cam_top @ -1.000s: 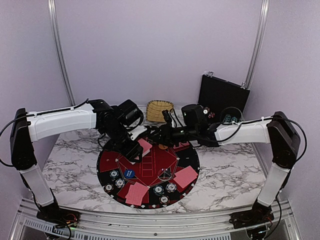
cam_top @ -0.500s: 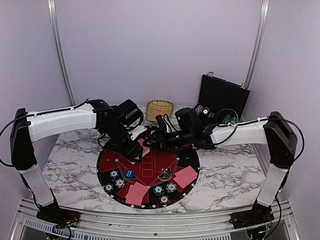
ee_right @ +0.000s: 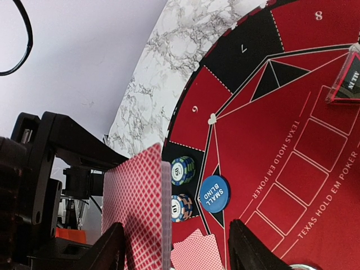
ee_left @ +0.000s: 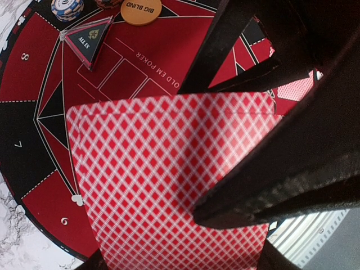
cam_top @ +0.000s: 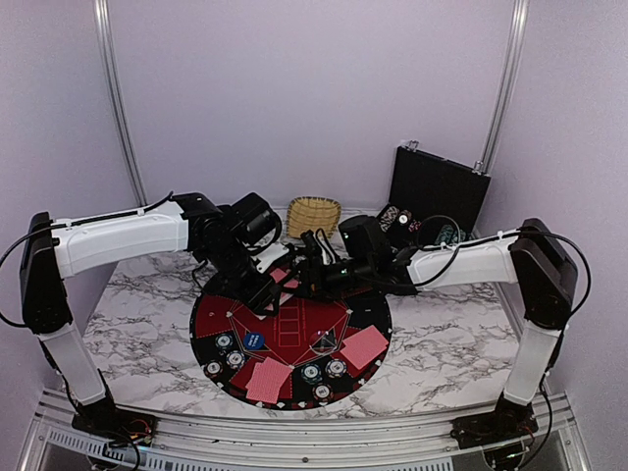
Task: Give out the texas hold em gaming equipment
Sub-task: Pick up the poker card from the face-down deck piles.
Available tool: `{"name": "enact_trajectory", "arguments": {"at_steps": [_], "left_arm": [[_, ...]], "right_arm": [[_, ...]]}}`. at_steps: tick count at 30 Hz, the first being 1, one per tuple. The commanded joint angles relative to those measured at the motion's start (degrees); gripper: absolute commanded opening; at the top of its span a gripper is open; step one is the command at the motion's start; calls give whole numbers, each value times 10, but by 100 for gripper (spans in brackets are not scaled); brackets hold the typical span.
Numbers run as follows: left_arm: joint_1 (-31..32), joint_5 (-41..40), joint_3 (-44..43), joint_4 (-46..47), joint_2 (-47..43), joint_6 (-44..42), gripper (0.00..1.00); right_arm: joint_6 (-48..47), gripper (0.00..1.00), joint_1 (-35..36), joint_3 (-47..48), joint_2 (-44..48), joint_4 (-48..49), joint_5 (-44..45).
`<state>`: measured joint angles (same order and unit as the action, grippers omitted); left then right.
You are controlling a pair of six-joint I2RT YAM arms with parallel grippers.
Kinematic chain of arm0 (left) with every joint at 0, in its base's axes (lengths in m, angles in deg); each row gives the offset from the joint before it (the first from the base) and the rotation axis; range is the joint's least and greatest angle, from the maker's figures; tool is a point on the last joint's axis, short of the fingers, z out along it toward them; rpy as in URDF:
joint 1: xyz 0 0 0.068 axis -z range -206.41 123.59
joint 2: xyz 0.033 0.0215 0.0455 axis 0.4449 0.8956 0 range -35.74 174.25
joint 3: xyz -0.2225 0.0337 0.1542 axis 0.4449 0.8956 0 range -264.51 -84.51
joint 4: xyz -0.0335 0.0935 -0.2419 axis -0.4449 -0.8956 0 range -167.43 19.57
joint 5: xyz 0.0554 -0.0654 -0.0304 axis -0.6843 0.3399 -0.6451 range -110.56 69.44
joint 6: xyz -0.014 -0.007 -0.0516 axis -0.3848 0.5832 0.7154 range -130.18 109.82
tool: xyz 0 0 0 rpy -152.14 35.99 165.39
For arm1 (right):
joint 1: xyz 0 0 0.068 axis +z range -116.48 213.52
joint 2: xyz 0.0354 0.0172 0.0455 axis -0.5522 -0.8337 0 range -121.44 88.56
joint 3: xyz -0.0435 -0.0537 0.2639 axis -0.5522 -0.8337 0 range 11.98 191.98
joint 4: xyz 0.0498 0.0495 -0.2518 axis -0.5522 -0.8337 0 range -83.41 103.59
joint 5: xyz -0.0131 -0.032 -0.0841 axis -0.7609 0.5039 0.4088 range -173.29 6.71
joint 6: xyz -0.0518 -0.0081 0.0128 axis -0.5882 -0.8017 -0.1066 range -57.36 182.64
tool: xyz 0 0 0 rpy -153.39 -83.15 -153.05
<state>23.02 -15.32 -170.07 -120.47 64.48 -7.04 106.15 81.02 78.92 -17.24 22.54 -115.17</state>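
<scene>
My left gripper hangs over the far left of the round mat, shut on a deck of red-backed playing cards held on edge. My right gripper is open, and the deck stands between its fingers, close to the left one. On the mat lie dealt cards, stacks of chips, a blue small-blind disc, an orange big-blind disc and a triangular all-in marker.
A woven basket stands at the back behind the two grippers. An open black case with more chips sits at the back right. Marble tabletop shows on both sides of the mat.
My right gripper has moved left toward the deck and its jaws have spread wider. The left arm and the deck have stayed put.
</scene>
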Motion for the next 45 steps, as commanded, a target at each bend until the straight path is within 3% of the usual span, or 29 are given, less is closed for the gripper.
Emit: {"name": "enact_trajectory", "arguments": {"at_steps": [1,21,27,34,45], "left_arm": [[-2,-3,-17,5,-21,-6,47],[-2,0,-13,5,-22,-6,47],[-2,0,-12,5,-21,-6,47],[-2,2,-11,5,-21,-7,47],[-1,3,-9,5,-23,-6,47]], "right_arm": [[0,60,-9,0,13,-10,13],[4,51,-18,-2,45,-6,16],[5,38,-21,-1,45,-7,15],[5,34,-24,0,47,-10,16],[4,18,-26,5,48,-12,19]]}}
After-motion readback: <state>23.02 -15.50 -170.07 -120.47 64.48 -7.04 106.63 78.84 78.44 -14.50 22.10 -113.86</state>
